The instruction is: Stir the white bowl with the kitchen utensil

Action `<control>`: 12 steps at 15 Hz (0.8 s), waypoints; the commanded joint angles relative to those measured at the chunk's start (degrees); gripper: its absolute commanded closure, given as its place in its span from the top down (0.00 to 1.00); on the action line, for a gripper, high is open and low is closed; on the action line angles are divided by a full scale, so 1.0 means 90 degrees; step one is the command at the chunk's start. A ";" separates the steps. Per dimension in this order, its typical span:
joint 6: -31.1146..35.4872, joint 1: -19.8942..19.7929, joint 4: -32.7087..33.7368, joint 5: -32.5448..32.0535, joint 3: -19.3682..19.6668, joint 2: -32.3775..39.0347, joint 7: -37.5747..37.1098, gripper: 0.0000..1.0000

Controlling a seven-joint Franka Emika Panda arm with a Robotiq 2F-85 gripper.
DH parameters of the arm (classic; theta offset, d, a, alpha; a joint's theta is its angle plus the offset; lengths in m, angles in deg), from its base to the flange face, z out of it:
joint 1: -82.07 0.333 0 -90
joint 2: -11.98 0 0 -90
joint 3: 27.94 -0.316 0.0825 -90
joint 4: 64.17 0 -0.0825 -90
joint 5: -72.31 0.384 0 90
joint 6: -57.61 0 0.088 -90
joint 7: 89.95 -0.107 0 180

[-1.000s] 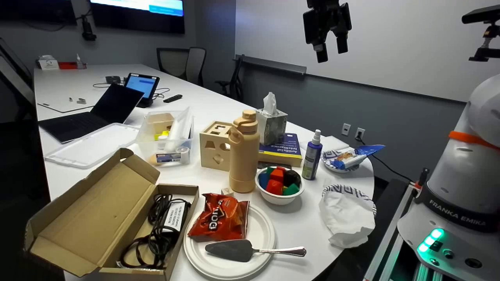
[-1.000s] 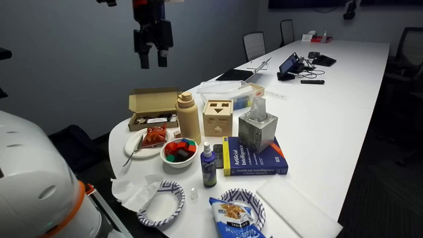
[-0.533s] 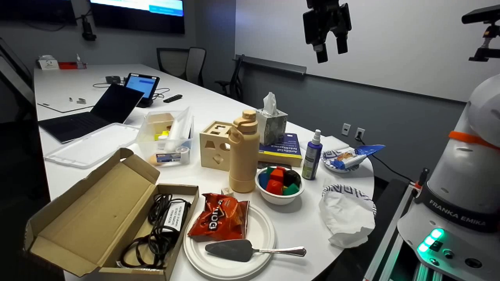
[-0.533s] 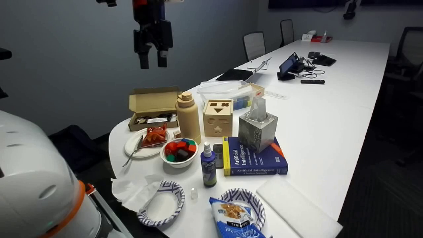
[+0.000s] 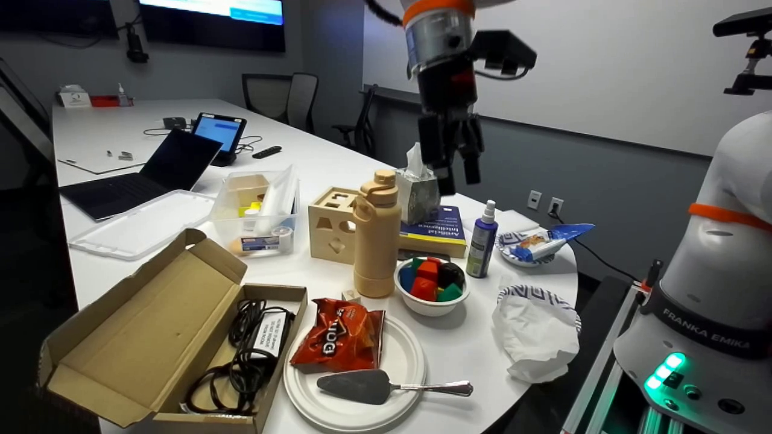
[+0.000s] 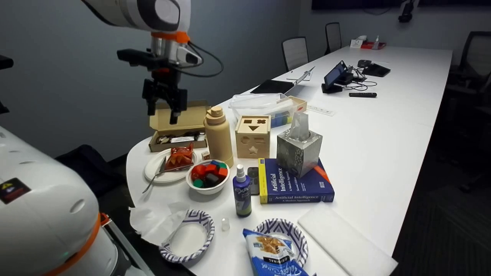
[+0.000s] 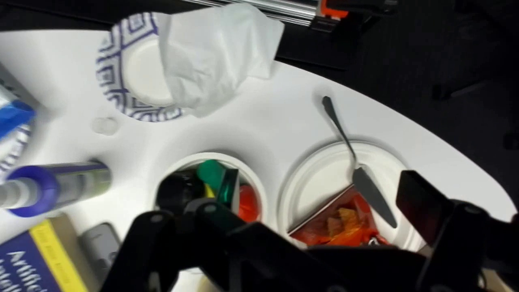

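In an exterior view, open cardboard box (image 5: 145, 325) at left, black cables (image 5: 248, 366) inside. White plate (image 5: 350, 417) next: red chip bag (image 5: 339, 339) on it, spatula (image 5: 380, 389) beside the bag, handle out past the rim. Tan bottle (image 5: 377, 247) stands upright. White bowl (image 5: 430, 308) just right, coloured blocks (image 5: 426, 281) inside. Gripper (image 5: 459, 176) hangs above table (image 5: 461, 352), jaws wide apart. Spray bottle (image 5: 480, 248) right of bowl.

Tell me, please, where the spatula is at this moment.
In an exterior view, the spatula lies at the lower middle, its head on the white plate beside the red snack bag, its handle reaching past the plate's right rim.
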 commanded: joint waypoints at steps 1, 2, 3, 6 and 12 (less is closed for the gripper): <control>0.1299 0.0521 -0.0375 0.0822 -0.0060 0.0845 0.0902 1.00; 0.1646 0.0634 -0.0449 0.1039 -0.0075 0.1090 0.1226 1.00; 0.1955 0.0722 -0.0522 0.1268 -0.0068 0.1290 0.1603 1.00; 0.2556 0.0797 -0.0680 0.2005 -0.0034 0.1853 0.2744 1.00; 0.2424 0.0496 -0.0833 0.3166 0.0004 0.2412 0.4607 1.00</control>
